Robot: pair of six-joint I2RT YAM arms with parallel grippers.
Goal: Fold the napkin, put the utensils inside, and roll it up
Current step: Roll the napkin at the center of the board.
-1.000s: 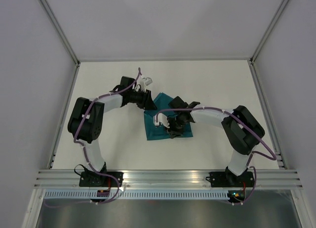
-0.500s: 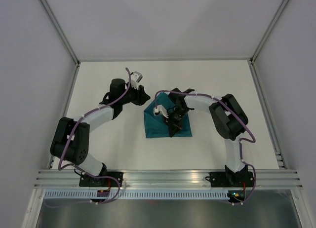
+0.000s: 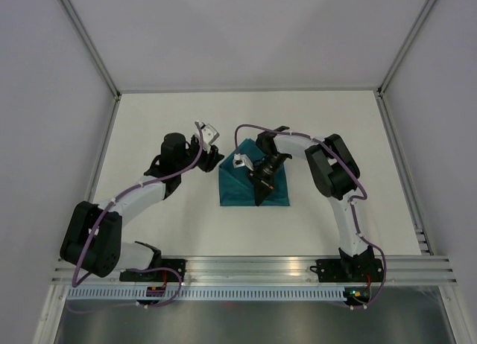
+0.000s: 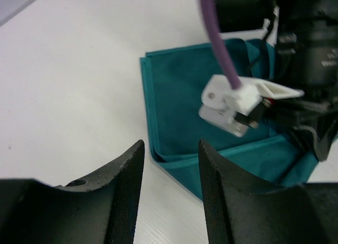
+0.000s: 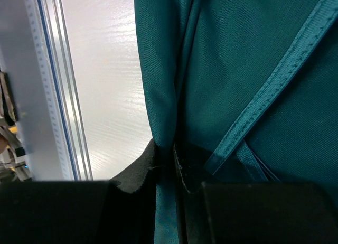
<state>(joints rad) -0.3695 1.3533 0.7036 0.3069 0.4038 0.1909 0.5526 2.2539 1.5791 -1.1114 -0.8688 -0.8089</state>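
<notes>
The white table (image 3: 149, 128) was walled by grey panels (image 3: 45, 135) at 9, 12 and 3 o'clock, with a ribbed aluminium rail (image 3: 253, 268) along its 6 o'clock edge. About mid-table lay the teal napkin (image 3: 232, 189), folded in layers, its straight edge toward 6 o'clock and a pointed corner toward 12. Its hems showed as glossier bands.

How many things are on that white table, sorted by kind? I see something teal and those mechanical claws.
Teal napkin: 1
Robot grippers: 2, the left gripper open beside the napkin, the right gripper pinching a fold of it
Utensils: 0 in view
Total: 3
</notes>
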